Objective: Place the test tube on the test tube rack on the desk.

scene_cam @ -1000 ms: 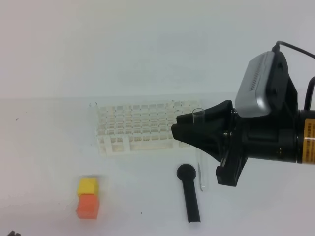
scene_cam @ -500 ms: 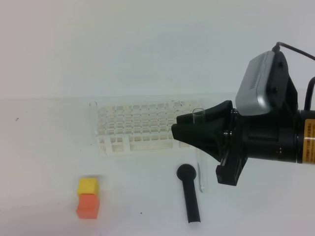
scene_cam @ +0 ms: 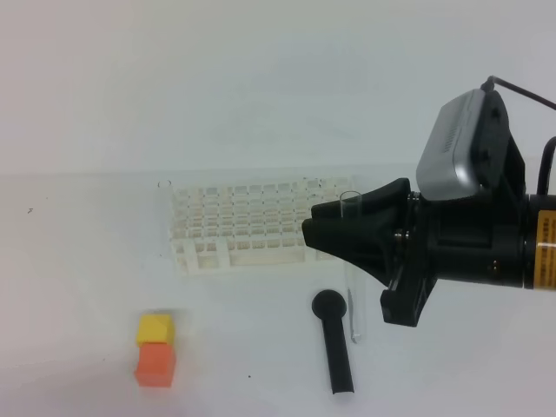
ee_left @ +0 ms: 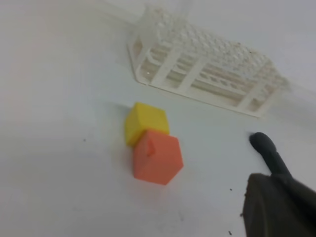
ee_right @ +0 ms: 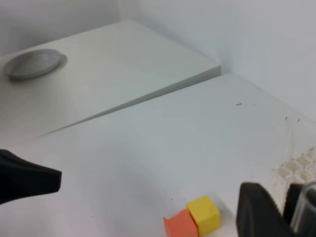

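My right gripper [scene_cam: 346, 228] is shut on the test tube [scene_cam: 354, 304], a thin clear glass tube held upright. The tube's open rim shows above the black fingers, and its rounded end hangs just over the desk [scene_cam: 87, 261]. It is in front of the right end of the white test tube rack [scene_cam: 239, 226], beside it and not in a hole. The right wrist view shows the tube [ee_right: 307, 210] at the frame's right edge next to a black finger [ee_right: 256, 215]. My left gripper is only a dark blurred shape [ee_left: 279, 207] at the bottom right of the left wrist view, shut.
A black round-headed stick [scene_cam: 334, 343] lies on the desk just left of the tube's lower end. A yellow cube [scene_cam: 155, 328] and an orange cube [scene_cam: 155, 363] touch each other at the front left. In the left wrist view the rack [ee_left: 207, 74] lies beyond the cubes.
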Robot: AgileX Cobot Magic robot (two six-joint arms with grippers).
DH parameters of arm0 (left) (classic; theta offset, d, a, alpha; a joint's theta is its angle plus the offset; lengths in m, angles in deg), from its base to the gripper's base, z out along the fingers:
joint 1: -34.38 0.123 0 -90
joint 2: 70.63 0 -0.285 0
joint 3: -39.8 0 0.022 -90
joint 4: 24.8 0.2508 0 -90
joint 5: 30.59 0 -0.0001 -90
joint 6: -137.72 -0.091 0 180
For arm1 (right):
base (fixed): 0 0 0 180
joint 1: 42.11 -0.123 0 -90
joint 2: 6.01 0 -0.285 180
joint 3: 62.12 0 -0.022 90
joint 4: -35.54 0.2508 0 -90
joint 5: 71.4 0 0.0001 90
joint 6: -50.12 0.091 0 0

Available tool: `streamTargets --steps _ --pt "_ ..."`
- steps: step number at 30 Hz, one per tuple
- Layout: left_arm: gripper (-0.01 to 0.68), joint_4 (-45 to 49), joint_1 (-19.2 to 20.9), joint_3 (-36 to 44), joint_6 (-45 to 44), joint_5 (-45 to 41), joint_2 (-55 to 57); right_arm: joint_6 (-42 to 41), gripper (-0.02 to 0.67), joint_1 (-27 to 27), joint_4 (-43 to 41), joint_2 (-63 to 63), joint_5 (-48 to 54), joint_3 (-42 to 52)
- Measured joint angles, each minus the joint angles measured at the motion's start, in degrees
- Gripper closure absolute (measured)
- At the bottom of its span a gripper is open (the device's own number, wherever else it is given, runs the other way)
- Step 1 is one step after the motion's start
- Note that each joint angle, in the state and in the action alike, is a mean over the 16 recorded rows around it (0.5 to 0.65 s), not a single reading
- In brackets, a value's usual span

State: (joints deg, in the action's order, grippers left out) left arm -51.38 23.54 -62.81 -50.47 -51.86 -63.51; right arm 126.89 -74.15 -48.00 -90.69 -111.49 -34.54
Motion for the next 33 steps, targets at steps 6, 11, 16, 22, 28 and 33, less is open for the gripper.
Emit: streamTargets --steps 6,11,16,22,28,33 --pt "0.674 0.8 4.3 0.2 5.2 2.2 -0.1 0.1 0.537 0.0 0.0 0.0 -0.5 0.0" --pt "0.674 -0.2 8.4 0.7 6.6 4.5 -0.3 0.1 0.537 0.0 0.0 0.0 -1.0 0.0" --pt "0.674 -2.1 11.2 1.1 7.6 6.5 -0.5 0.1 0.537 0.0 0.0 0.0 -1.2 0.0" --pt "0.674 -3.0 12.0 1.3 8.2 7.1 -0.6 0.2 0.537 0.0 0.0 0.0 -1.3 0.0" --pt "0.674 1.9 12.0 1.2 8.2 6.9 -0.6 0.2 0.537 0.0 -0.1 0.0 -1.4 0.0" --pt "0.674 9.1 12.0 1.2 8.2 6.7 -0.6 0.2 0.537 0.0 -0.5 0.0 -1.4 0.0"
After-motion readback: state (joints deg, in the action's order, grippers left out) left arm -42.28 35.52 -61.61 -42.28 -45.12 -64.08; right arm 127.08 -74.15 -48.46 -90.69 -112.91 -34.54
